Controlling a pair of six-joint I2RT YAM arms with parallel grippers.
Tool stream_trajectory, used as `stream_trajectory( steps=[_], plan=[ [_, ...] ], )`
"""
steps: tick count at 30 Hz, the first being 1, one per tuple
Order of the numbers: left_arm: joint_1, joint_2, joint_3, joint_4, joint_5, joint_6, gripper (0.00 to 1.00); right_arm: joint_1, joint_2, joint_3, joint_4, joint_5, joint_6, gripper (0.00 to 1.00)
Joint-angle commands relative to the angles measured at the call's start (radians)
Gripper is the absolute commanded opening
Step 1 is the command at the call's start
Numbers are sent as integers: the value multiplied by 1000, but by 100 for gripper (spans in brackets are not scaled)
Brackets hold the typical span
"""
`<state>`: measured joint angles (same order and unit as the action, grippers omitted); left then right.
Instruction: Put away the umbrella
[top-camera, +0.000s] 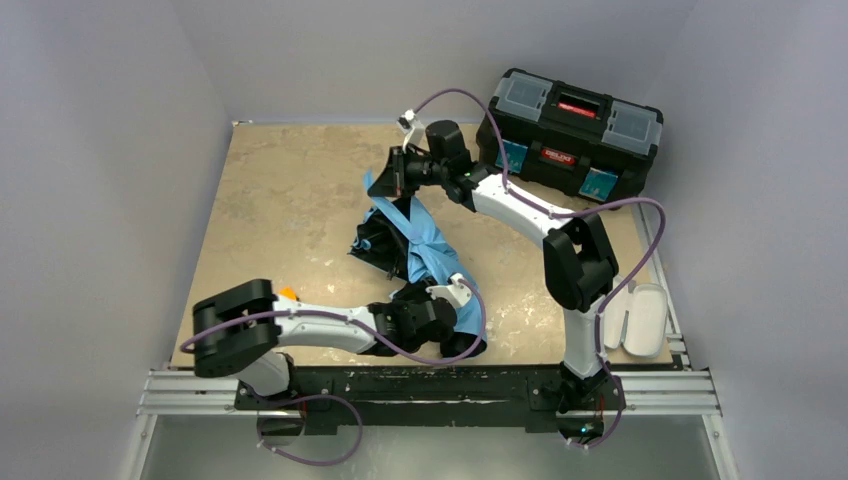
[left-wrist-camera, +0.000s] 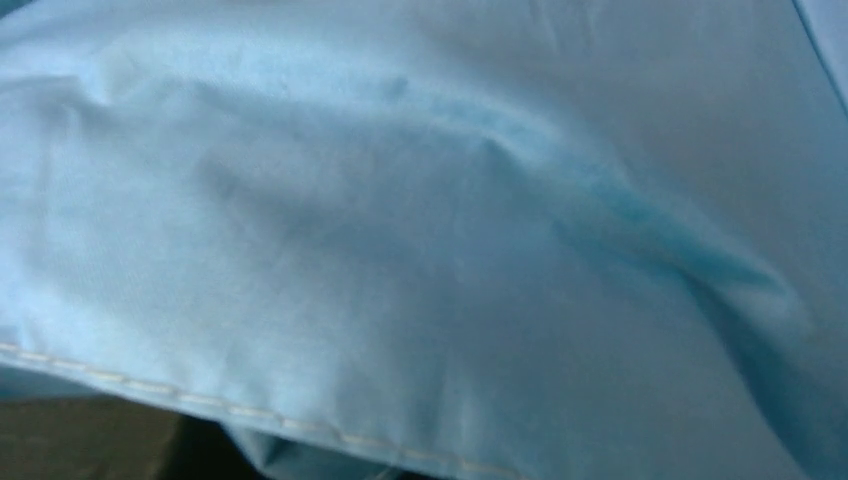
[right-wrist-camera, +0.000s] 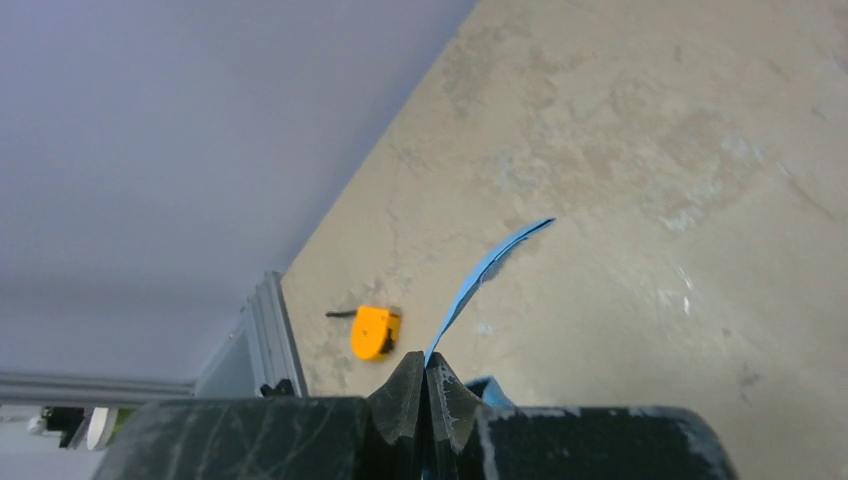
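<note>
Right pincer (right-wrist-camera: 425, 370): fingers pressed together on a thin blue edge of the umbrella (top-camera: 422, 245), at its far end. Left pincer (top-camera: 440, 312): at the near end, against the canopy; I cannot tell its state, as my wrist view shows only blue cloth. Umbrella: middle of the bench (top-camera: 290, 200), half collapsed, long axis far to near, slanting right. I judge that each arm commands one end.

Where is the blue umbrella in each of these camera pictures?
Top: umbrella near the picture's centre.
Left wrist: umbrella cloth fills the picture.
Right wrist: only a thin blue strip of it, pinched in the right gripper, bottom centre.
Shared landmark: orange tape measure, in the top and right wrist views.
</note>
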<state>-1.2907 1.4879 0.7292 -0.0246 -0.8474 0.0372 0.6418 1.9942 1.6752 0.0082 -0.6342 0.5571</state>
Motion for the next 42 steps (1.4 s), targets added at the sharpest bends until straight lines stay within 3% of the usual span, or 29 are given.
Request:
stream_trajectory(
  steps=[1, 4, 7, 13, 16, 18, 19, 25, 32, 42],
  plan=[
    [-19, 133, 51, 38, -62, -79, 0, -10, 71, -107, -28, 83, -24, 0],
    [-21, 205, 57, 27, -47, -172, 0, -12, 136, -137, -23, 99, -29, 0],
    [-20, 245, 59, -15, -7, -226, 12, -12, 178, -157, -23, 103, -36, 0],
    [-18, 238, 69, -75, 102, -266, 58, -13, 197, -241, -17, 107, -46, 0],
    [-8, 178, 73, -149, 148, -307, 68, -13, 173, -314, 29, 98, -37, 0],
    [10, 94, 50, -175, 246, -319, 93, -13, 154, -349, 45, 100, -38, 0],
    [26, 53, 43, -197, 303, -332, 98, -13, 145, -357, 47, 102, -45, 0],
    [86, -182, 21, -313, 454, -412, 100, -19, 125, -367, 48, 101, -53, 0],
    [212, -376, -56, -259, 593, -531, 100, -20, 101, -358, 48, 84, -47, 0],
    [332, -189, -81, -95, 656, -475, 100, -20, 72, -357, 44, 64, -34, 0]
  ],
)
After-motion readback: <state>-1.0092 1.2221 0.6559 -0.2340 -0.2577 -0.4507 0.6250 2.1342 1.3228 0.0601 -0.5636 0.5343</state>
